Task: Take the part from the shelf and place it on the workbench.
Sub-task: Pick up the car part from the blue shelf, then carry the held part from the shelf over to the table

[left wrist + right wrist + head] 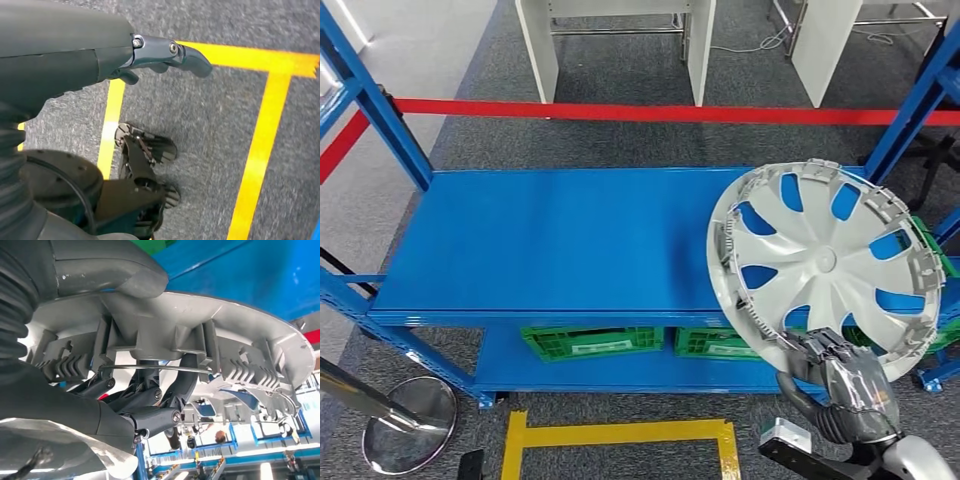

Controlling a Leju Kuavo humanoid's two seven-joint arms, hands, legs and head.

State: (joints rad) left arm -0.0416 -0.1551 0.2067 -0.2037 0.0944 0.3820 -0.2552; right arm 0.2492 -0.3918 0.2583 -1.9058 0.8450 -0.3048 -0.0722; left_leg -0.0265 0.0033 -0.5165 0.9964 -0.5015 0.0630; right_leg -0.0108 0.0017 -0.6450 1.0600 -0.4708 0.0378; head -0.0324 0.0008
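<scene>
The part is a silver wheel cover [822,260] with curved spokes and clips round its rim, held tilted above the right end of the blue shelf [561,240]. My right hand [848,385] grips its near lower edge. In the right wrist view the thumb lies over the rim and the fingers [158,405] curl under the wheel cover [234,340], hooked behind its wire ring. My left hand [166,52] hangs over grey carpet with its fingers stretched out and nothing in them.
Green crates [592,342] sit on the lower shelf level. Blue uprights [909,110] flank the shelf, with red barrier tape [660,112] behind. Yellow floor tape [622,435] marks the carpet in front. A chrome stanchion base [407,420] stands at lower left.
</scene>
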